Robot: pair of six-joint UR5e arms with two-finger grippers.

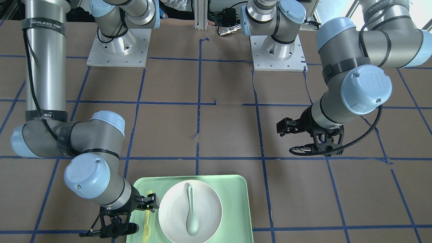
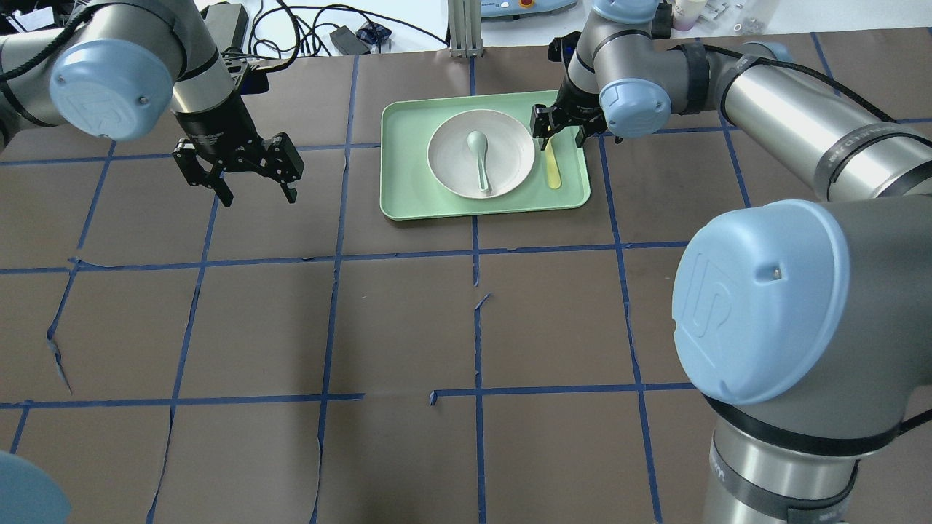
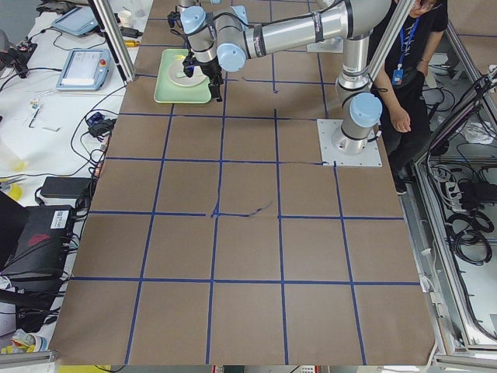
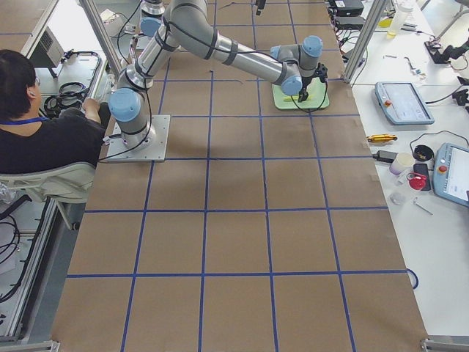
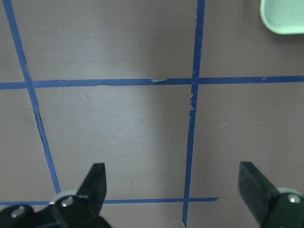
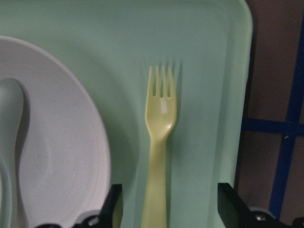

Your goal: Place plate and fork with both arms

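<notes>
The off-white plate (image 2: 506,156) sits on the mint-green tray (image 2: 408,196) with a grey-green spoon (image 2: 480,156) lying in it. The pale-yellow fork (image 2: 553,171) lies flat on the tray beside the plate. My right gripper (image 2: 559,137) is open and low over the fork's handle end. In the right wrist view the fork (image 6: 159,142) lies between the two fingers (image 6: 114,209), beside the plate (image 6: 61,142). My left gripper (image 2: 240,178) is open and empty above bare table left of the tray, as the left wrist view (image 5: 175,190) shows.
The brown table cover has a grid of blue tape lines (image 2: 477,251). The tray's corner (image 5: 285,19) shows at the top right of the left wrist view. Both arm bases (image 1: 118,47) stand on white plates at the robot's side. Cables lie beyond the far edge (image 2: 313,29).
</notes>
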